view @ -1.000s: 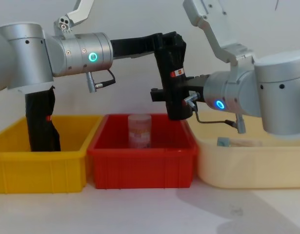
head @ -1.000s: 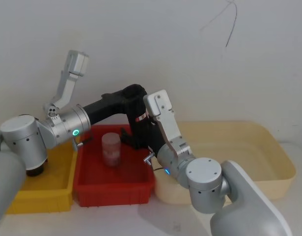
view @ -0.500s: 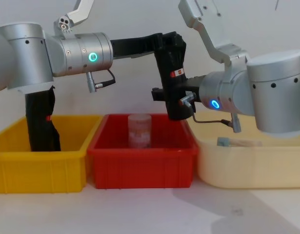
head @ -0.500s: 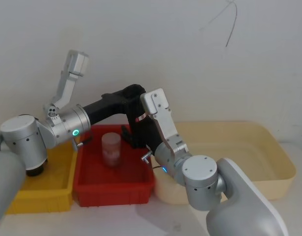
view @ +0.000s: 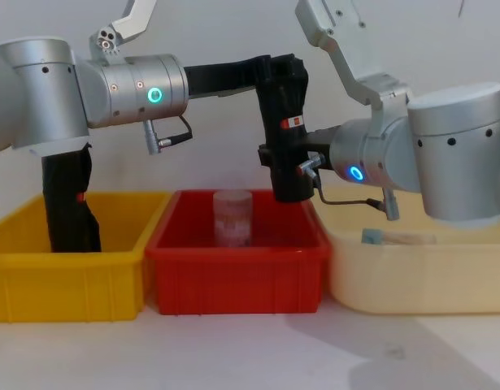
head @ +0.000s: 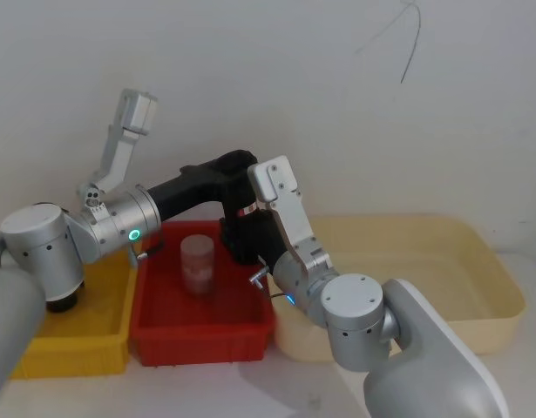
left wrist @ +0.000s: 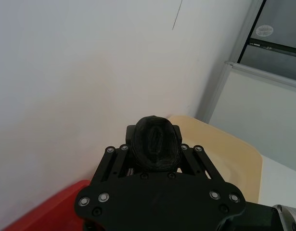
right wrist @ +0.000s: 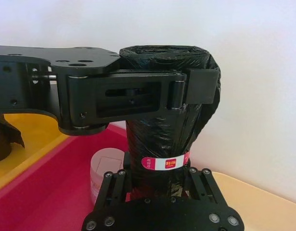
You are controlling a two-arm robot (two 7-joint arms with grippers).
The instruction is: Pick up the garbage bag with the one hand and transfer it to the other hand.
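Now you have both grippers on the bag (view: 285,130), which hangs upright in the air above the back right corner of the red bin (view: 233,268), clear of the jar (view: 232,216) standing inside it. The left gripper (right wrist: 186,91), on the green-ringed arm, is clenched round the bag's top; in the right wrist view its fingers (right wrist: 203,86) wrap the bundle just under the rounded crown. The right gripper (view: 276,156), on the blue-ringed arm, has closed over the last second. Its black fingers, which stood open around the bag a moment ago, now sit tight against the lower half, just below the red-and-white label (right wrist: 165,163). From the chest view you can judge that its fingers are against the plastic, though whether they are fully squeezed is hard to tell, since the wrist camera looks over the gripper's own body and hides the pads.

This puts the handover at its middle step: the receiving side has arrived, the giving side has not released. Confirm the right grip is firm before you open the left, or the soft bundle may slump or drop into the bin.

A second dark bundle (view: 68,199) stands in the yellow bin (view: 63,280).
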